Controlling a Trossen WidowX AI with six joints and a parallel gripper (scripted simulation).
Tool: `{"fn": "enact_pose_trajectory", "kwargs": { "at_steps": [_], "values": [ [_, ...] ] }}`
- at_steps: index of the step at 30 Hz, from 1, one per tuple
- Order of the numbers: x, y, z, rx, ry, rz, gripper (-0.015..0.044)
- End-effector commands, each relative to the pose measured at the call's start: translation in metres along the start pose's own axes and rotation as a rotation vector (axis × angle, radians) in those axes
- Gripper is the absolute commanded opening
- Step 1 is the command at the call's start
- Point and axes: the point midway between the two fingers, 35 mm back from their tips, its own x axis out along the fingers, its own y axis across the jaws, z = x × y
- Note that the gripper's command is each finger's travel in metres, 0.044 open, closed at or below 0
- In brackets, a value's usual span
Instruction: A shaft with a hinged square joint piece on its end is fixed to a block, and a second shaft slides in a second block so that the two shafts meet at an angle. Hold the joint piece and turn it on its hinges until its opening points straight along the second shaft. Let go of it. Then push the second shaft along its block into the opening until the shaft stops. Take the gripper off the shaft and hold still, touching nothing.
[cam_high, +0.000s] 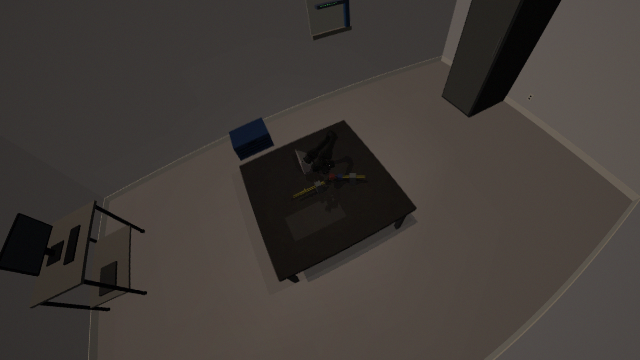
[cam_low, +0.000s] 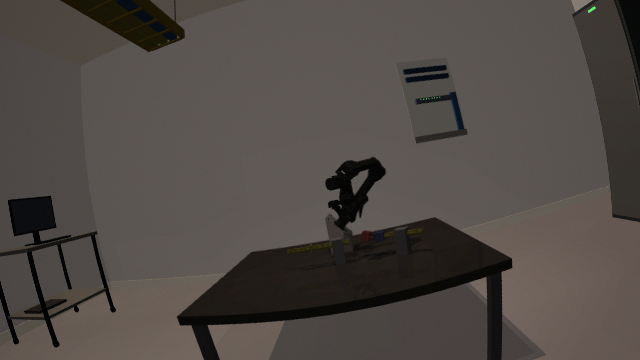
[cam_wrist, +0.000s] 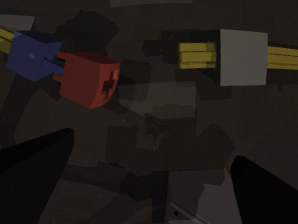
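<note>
In the wrist view the red joint piece (cam_wrist: 89, 80) (cam_high: 332, 176) (cam_low: 367, 235) hangs on the blue hinge part (cam_wrist: 31, 56) (cam_high: 340, 176) (cam_low: 378, 235) at the end of the first yellow shaft (cam_high: 362, 176) (cam_low: 416, 231). Its opening faces right and slightly down, towards the second shaft's side. The second yellow shaft (cam_wrist: 197, 56) (cam_high: 304, 191) (cam_low: 307, 248) passes through its grey block (cam_wrist: 243, 57) (cam_high: 318, 184) (cam_low: 338, 252); its end is apart from the red piece. Exact alignment cannot be told. My gripper (cam_wrist: 157, 152) is open and empty, above and beside both.
The first shaft's grey block (cam_high: 353, 176) (cam_low: 402, 241) stands on the dark table (cam_high: 265, 225) (cam_low: 280, 295). A pale upright plate (cam_high: 301, 161) (cam_low: 331, 227) stands near the arm. A blue cabinet (cam_high: 251, 136) is beyond the table's edge.
</note>
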Motion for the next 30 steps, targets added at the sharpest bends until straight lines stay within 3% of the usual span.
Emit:
{"fn": "enact_pose_trajectory", "kwargs": {
  "at_steps": [1, 30],
  "values": [
    [0.0011, -0.0001, -0.0003, 0.087, 0.002, -0.013, 0.0440],
    [0.0099, 0.0032, -0.0001, 0.852, -0.023, -0.096, 0.0440]
  ]
}}
